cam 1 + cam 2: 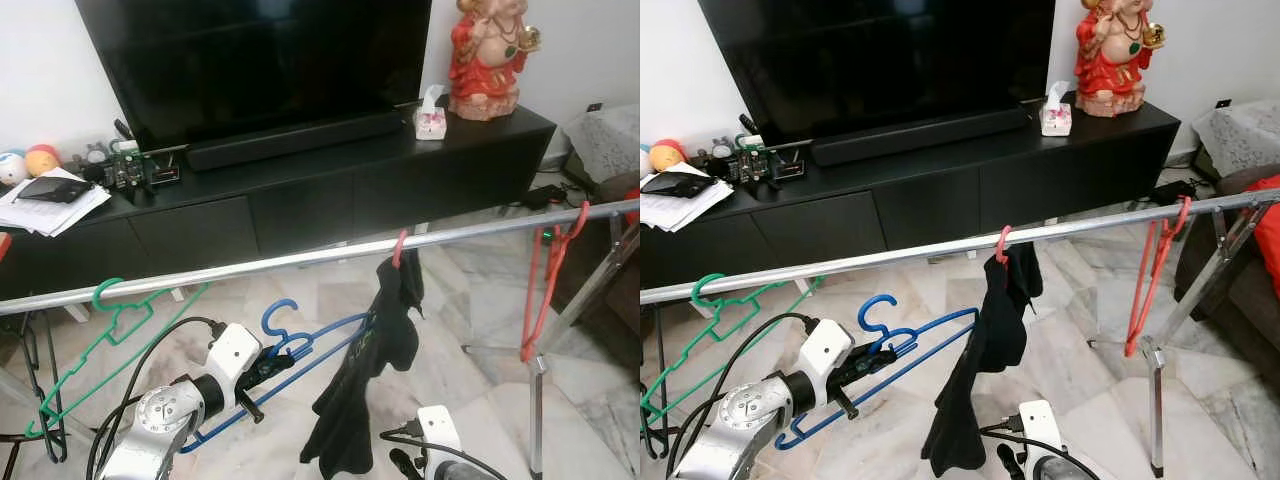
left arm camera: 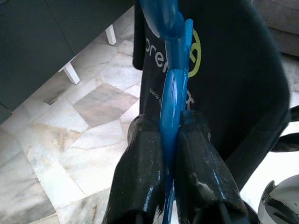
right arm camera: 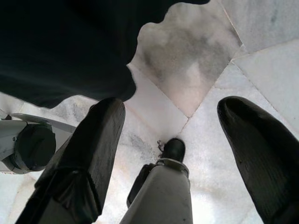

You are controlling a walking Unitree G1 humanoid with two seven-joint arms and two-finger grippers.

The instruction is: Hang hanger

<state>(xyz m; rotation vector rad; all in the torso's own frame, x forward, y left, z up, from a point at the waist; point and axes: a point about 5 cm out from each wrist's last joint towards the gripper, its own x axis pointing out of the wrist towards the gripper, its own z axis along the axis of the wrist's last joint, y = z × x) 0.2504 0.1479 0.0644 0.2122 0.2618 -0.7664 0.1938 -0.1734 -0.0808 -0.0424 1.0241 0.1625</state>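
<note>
**Blue hanger held below a partly filled rail**

The left claw (image 1: pixel 262 368) is clenched on the blue hanger (image 1: pixel 300 350), gripping its neck just under the hook. The hanger sits below the silver clothes rail (image 1: pixel 300 257), its hook close to the rail but not touching it, its long bar sloping down toward the left arm.

On the rail, a green hanger (image 1: pixel 110 330) hangs to the left of the blue one. To the right, a dark garment (image 1: pixel 370 380) drapes from a pink hook (image 1: pixel 399 250), and the blue hanger's far end reaches right up against this cloth. A red hanger (image 1: pixel 545 280) hangs near the rail's right end, beside the stand's slanted legs (image 1: pixel 590 300).

Bare rail runs between the green hanger and the pink hook, above the blue hook. Behind the rail stands a black TV cabinet (image 1: pixel 300 200) with papers (image 1: pixel 50 205) and a tissue box (image 1: pixel 430 115) on top.

The right claw (image 3: pixel 182 154) hangs low with fingers released, spread over the marble floor (image 3: pixel 261 70), beside the garment's hem.
</note>
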